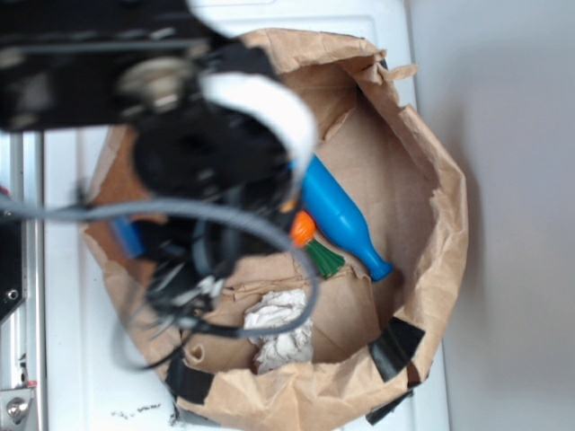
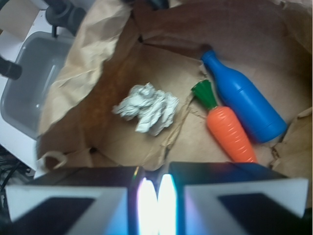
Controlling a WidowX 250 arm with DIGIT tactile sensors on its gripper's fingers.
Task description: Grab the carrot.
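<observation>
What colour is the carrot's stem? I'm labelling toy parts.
Dark green, on the orange carrot; the wrist view shows it best.

Paper bag (image 1: 440, 224): brown, crumpled, open at the top, its torn rim folded outward; the other loose things lie inside it on its creased floor.
Black tape (image 1: 395, 346): dark strips stuck on the bag's outer rim at the lower corners of the exterior view.
Blue bottle-shaped toy (image 2: 244, 100): glossy, lying on its side on the bag floor, narrow neck toward the bag's back fold (in the wrist view).
White paper ball (image 2: 146, 107): crumpled, near the middle of the bag floor, apart from the blue toy.
Grey tub (image 2: 29, 83): outside the bag, at the wrist view's left edge.
White surface (image 1: 72, 359): under the bag.
</observation>
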